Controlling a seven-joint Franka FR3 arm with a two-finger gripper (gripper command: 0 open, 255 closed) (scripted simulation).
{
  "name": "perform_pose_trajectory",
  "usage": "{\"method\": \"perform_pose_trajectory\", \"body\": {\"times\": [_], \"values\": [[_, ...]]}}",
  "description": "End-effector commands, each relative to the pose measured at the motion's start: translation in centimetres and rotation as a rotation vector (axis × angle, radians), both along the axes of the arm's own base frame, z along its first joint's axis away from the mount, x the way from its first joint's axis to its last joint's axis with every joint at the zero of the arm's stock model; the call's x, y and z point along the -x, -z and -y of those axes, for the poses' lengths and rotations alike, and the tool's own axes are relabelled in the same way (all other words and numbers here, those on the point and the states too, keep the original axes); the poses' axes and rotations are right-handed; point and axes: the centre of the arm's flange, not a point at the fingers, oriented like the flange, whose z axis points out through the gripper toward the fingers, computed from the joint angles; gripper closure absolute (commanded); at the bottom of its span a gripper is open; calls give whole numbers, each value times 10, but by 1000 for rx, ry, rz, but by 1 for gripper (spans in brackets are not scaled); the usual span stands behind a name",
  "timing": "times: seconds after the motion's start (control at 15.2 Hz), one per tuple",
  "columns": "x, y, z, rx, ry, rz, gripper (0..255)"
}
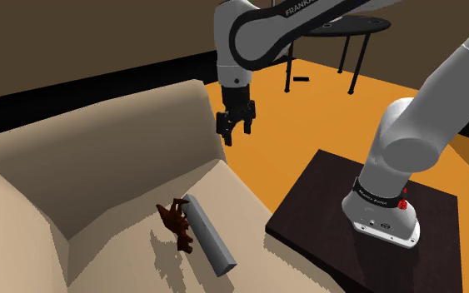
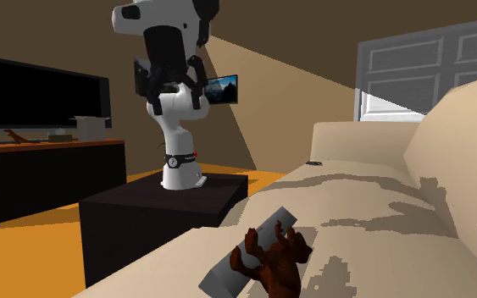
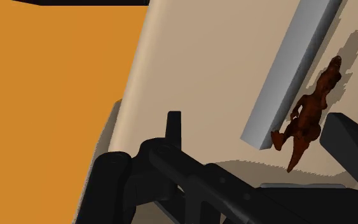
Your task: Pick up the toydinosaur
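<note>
A small brown toy dinosaur [image 1: 177,223] lies on the beige sofa seat [image 1: 132,266], touching the side of a grey bar [image 1: 208,235]. My black gripper [image 1: 235,131] hangs open high above the sofa's end, well apart from the toy, with nothing between its fingers. From the second exterior view, the dinosaur [image 2: 277,262] lies in the foreground against the bar [image 2: 249,250], and the gripper [image 2: 171,89] is far behind and above. In the wrist view the dinosaur [image 3: 311,114] sits close to one finger [image 3: 352,143], beside the bar [image 3: 292,63]; the gripper [image 3: 257,121] is spread wide.
The sofa back [image 1: 99,141] and armrest [image 1: 16,225] rise around the seat. My dark stand [image 1: 366,225] rests on the orange floor [image 1: 324,108] beside the sofa. A round black table [image 1: 349,29] stands behind. A TV [image 2: 37,93] sits on a low cabinet [image 2: 50,161].
</note>
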Motion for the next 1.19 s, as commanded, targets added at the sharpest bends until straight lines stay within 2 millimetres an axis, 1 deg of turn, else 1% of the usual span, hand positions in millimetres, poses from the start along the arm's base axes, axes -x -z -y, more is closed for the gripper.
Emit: {"method": "perform_pose_trajectory", "body": {"times": [0.0,1.12], "values": [[-8,15,-22,3,10,-11,0],[-78,156,-191,30,85,-114,0]]}}
